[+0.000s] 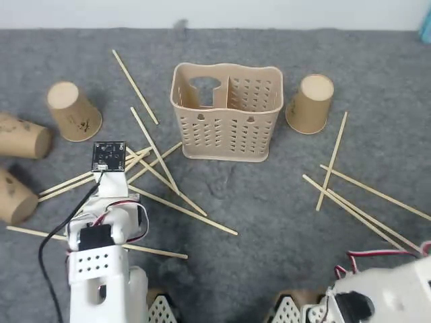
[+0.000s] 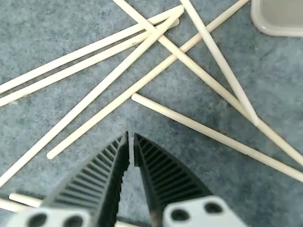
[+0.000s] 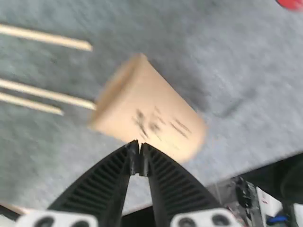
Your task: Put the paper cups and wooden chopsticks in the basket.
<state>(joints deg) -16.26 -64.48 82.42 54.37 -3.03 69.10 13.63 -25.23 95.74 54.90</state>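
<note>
A beige slotted basket [image 1: 225, 111] stands upright at the middle back. Paper cups sit around it: one upside down [image 1: 74, 111], two on their sides at the left edge [image 1: 23, 134] [image 1: 13, 195], and one [image 1: 311, 102] to the basket's right. Wooden chopsticks [image 1: 158, 165] lie crossed in front of the basket, with more [image 1: 357, 202] at the right. My left gripper [image 2: 131, 138] is shut and empty just above the carpet, short of a chopstick [image 2: 199, 125]. My right gripper [image 3: 138, 145] is shut, its tips at the edge of a cup lying on its side [image 3: 149, 113].
The grey carpet [image 1: 269, 202] covers the table. The left arm [image 1: 101, 235] rises from the front left and the right arm [image 1: 387, 293] from the front right corner. A basket corner [image 2: 279, 16] shows in the left wrist view. Chopstick ends [image 3: 47, 94] lie by the right cup.
</note>
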